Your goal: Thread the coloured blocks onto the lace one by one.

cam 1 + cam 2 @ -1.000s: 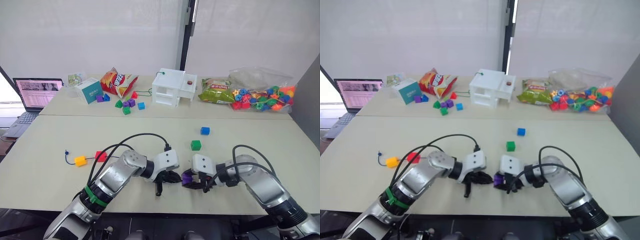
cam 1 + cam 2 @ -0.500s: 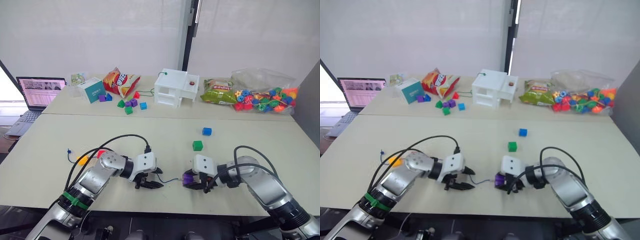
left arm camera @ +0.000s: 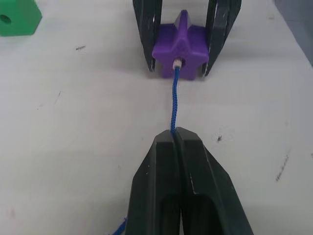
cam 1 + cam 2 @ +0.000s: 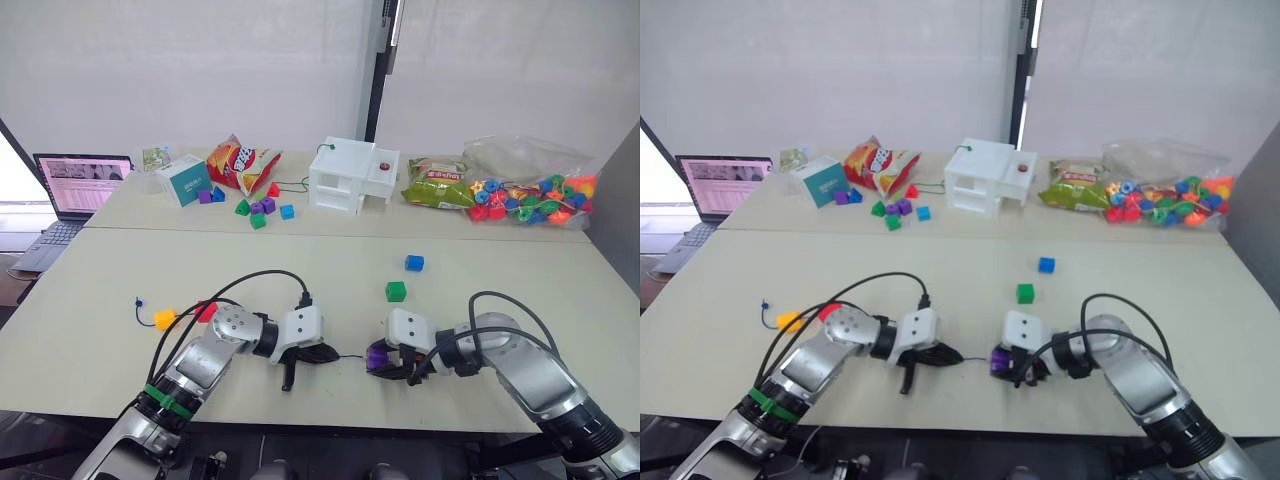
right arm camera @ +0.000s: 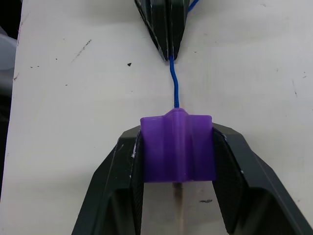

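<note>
My right gripper (image 5: 178, 134) is shut on a purple block (image 5: 178, 147) resting on the table near the front edge. My left gripper (image 3: 175, 133) is shut on the blue lace (image 3: 173, 100) a short way to the block's left. The lace's pale tip (image 3: 178, 63) sticks out through the hole of the purple block (image 3: 180, 46). A yellow block (image 4: 163, 319) and a red block (image 4: 205, 310) lie at the left by the lace's knotted end (image 4: 137, 301). A green block (image 4: 396, 291) and a blue block (image 4: 414, 263) lie loose beyond my right gripper (image 4: 377, 356).
On the far table stand a white house-shaped box (image 4: 350, 175), a bag of round beads (image 4: 525, 195), snack bags (image 4: 236, 162), a teal box (image 4: 183, 180) and several small coloured shapes (image 4: 258, 210). A laptop (image 4: 75, 185) sits at the far left.
The left gripper, drawn back left with its fingers open half a second ago, has moved right again towards the purple block. The right gripper has stayed put with the block.
</note>
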Available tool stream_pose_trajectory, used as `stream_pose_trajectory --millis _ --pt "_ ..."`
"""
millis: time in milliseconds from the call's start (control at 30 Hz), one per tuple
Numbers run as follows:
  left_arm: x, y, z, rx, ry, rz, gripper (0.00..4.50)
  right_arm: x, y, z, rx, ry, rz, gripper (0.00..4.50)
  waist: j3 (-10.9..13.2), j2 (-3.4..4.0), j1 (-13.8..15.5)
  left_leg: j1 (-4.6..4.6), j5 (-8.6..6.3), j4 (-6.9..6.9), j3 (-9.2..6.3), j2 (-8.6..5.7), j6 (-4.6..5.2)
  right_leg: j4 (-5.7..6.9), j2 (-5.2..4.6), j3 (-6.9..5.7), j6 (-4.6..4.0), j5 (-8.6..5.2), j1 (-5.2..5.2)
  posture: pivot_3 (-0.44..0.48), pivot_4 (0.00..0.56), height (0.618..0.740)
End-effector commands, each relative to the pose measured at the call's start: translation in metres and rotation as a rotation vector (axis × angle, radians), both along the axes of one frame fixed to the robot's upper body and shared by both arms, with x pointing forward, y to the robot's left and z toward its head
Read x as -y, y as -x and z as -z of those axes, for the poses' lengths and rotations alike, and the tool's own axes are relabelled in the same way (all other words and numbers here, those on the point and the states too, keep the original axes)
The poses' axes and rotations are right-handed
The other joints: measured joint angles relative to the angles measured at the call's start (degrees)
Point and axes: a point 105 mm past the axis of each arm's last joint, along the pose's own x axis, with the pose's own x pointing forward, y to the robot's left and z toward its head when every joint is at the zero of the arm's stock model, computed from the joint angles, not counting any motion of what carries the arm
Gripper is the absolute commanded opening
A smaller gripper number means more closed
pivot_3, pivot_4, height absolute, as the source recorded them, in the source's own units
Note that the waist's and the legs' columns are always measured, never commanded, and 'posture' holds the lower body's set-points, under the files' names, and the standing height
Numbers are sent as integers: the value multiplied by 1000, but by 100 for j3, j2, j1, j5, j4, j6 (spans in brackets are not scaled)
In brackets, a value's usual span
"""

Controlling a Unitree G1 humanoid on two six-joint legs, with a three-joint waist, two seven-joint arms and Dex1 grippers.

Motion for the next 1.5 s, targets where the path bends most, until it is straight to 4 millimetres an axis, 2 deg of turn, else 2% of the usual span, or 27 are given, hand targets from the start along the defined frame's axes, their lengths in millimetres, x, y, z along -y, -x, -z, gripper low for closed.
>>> stream_pose_trajectory --millis 33,200,500,567,633,800,833,900,1000,1167,1433,1500 --pt "13 0 -12 42 21 24 55 3 0 -2 6 6 16 1375 0 0 -7 0 0 0 0 0 0 0 1 0 0 0 0 0 150 740" --pt "25 3 -9 47 23 44 55 -2 -1 -2 12 0 8 1375 0 0 -18 0 0 -1 0 0 0 0 3 1 0 0 -1 0 150 740" --pt "26 3 -13 27 47 14 55 -5 -3 0 11 6 4 1375 0 0 -30 1 0 -2 0 4 0 0 8 1 0 0 -3 0 150 740" --pt "23 5 -17 -2 56 19 611 -5 -3 -1 8 -3 12 1375 0 0 -30 1 0 -2 -1 4 0 0 8 1 0 0 -3 0 150 740" --pt "20 8 -21 -20 52 32 1224 -4 -4 -5 15 -23 29 2431 0 0 -32 1 0 -2 0 5 0 1 8 2 0 0 -3 0 150 740" --pt "13 12 -29 -10 7 53 2936 3 -3 -21 38 -44 53 4167 0 1 -19 -2 0 -3 -1 3 0 1 6 3 0 0 -6 0 150 740" --pt "12 12 -29 -4 -12 57 3211 5 -2 -24 41 -48 56 4444 0 1 -13 -3 0 -2 -1 2 0 1 4 2 0 0 -6 0 150 740" --pt "14 10 -30 10 -31 58 3860 8 1 -30 46 -54 67 4500 0 0 -10 -3 0 -2 -1 1 0 -1 2 2 0 0 -5 0 150 740" --pt "23 7 -32 29 -32 58 3860 18 7 -37 49 -52 92 4500 0 0 15 -6 0 0 -3 1 0 -2 2 -1 0 0 -4 0 150 740" --pt "51 10 -23 50 -48 103 3860 43 19 -35 35 -24 174 4500 1 -1 35 -8 -3 -1 0 0 6 -8 1 0 1 0 -1 0 150 740" --pt "61 3 -6 44 -101 127 3860 49 26 -26 30 -15 232 4500 1 -1 -22 -4 -3 -2 1 4 5 -5 10 7 0 0 -3 0 150 740" --pt "65 0 -2 39 -107 129 3308 48 27 -22 29 -17 239 4500 1 -2 -8 -4 -3 0 1 3 5 -6 9 6 1 0 -2 0 150 740"
